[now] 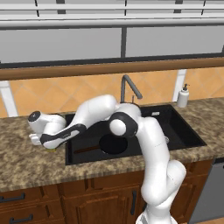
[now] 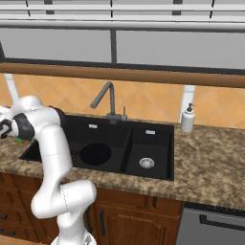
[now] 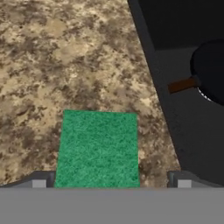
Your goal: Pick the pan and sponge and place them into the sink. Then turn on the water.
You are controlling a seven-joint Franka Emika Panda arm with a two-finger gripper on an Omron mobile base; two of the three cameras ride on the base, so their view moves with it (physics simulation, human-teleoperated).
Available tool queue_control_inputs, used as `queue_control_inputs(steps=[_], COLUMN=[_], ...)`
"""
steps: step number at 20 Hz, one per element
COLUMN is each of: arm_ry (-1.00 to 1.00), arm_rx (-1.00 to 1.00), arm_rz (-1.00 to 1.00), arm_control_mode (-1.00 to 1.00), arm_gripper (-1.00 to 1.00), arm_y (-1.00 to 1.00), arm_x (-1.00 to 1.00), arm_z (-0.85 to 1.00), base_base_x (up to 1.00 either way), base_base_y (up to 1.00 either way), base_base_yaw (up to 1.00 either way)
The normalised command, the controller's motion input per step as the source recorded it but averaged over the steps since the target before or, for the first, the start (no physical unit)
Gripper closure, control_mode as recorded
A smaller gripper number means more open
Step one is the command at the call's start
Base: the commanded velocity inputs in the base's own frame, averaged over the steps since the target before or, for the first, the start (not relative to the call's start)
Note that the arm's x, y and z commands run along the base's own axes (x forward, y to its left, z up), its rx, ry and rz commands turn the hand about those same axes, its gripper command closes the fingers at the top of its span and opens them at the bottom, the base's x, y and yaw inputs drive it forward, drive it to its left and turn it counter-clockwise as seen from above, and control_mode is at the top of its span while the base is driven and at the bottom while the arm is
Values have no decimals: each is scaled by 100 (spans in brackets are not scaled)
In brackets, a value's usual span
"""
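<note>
Pan (image 1: 113, 143): already laid in sink (image 1: 183, 131).
Sponge (image 3: 98, 148): flat on tabletop (image 3: 52, 65).
Pincer (image 3: 111, 181): spread wide, straddling sponge for grasping.

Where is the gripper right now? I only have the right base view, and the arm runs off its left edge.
Observer: In the hand view the gripper hangs over the sponge, jaws open, one tip on each side of it.
Operator: What is the sponge lying on?
Observer: It lies green side up on the granite counter, just outside the sink, not in a basin.
Operator: Which way is the pan's handle pointing? The arm hides it from me.
Observer: The pan sits in the large basin, and its handle points toward the sponge's side of the sink.
</note>
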Motion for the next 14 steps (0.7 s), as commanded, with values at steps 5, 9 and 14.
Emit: queue_control_inputs(steps=[5,9,14], arm_ry=[0,0,0], arm_rx=[-1,-3,-2], arm_rz=[0,0,0], arm_control_mode=[-100,-100,-100], arm_gripper=[-100,-100,-100], arm_y=[0,0,-14], arm_x=[8,0,-6], arm_z=[-19,-38,-62], base_base_x=[0,0,0], base_base_y=[0,0,0], base_base_yaw=[0,0,0])
